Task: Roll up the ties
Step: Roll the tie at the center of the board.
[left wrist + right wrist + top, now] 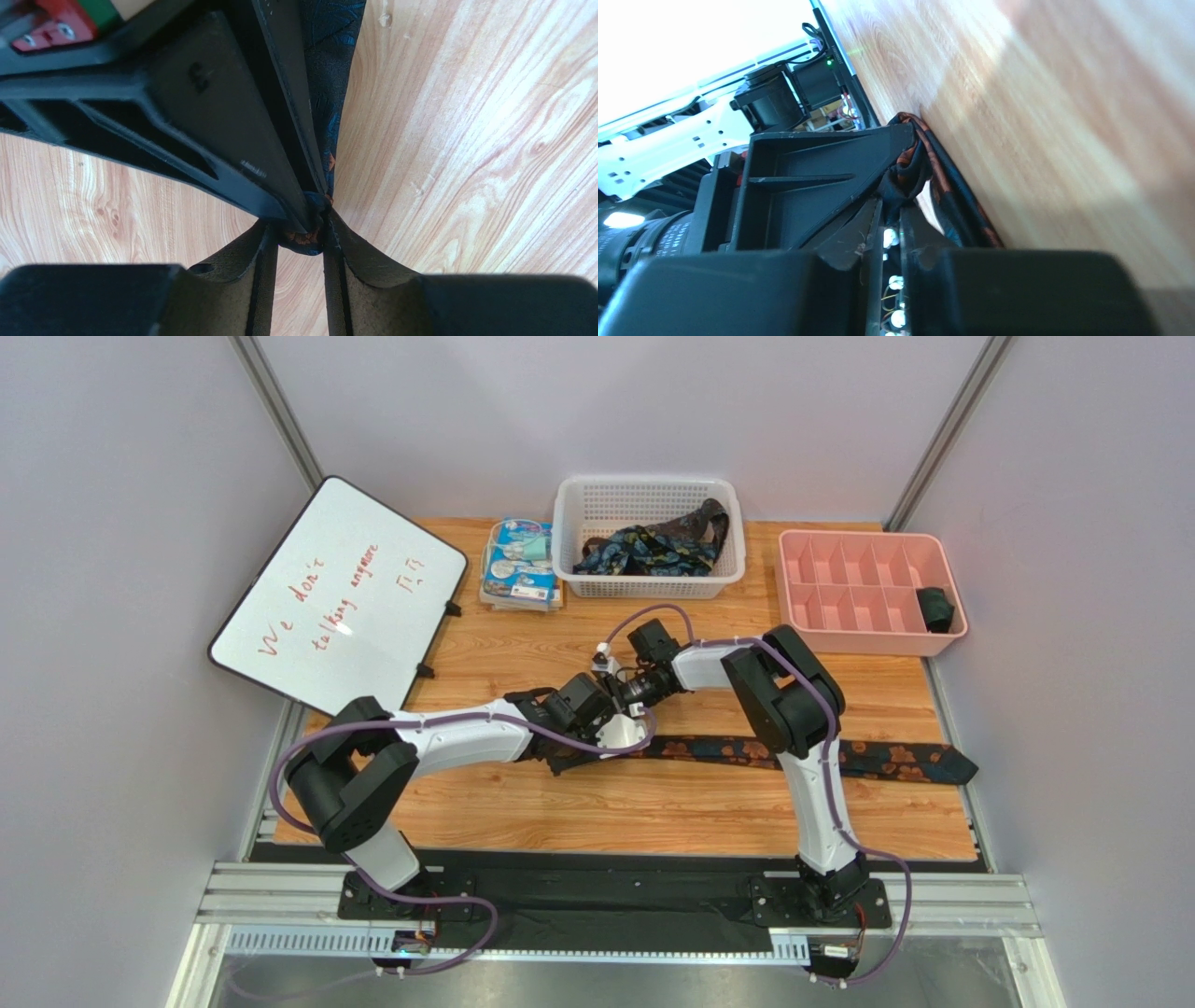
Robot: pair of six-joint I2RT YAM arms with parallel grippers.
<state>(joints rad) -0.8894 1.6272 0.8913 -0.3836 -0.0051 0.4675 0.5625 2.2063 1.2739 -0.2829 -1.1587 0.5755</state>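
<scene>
Wooden worktop (631, 812), grey partition walls on three sides. One tie (842, 756), dark with orange-brown floral blotches, lies flat across the middle of the worktop. It runs from its wide end near the right edge to the centre, where both arms meet. The narrow end is bunched into a small fold. The left gripper (300, 234) is clamped on that fold, one pad pressing each side. The right gripper (896, 210) comes in from the far side, its fingers almost together and pinched on the same fold, tip to tip with the left. The rest of the tie is slack on the wood. At the back, a white basket (589, 588) holds a heap of ties (659, 546). Just left of it lies a blue-white packet (519, 563). Back right, a pink divided tray (856, 542) holds one dark roll (936, 608) in a right-hand compartment. A whiteboard (337, 595) with red writing leans at the left.
</scene>
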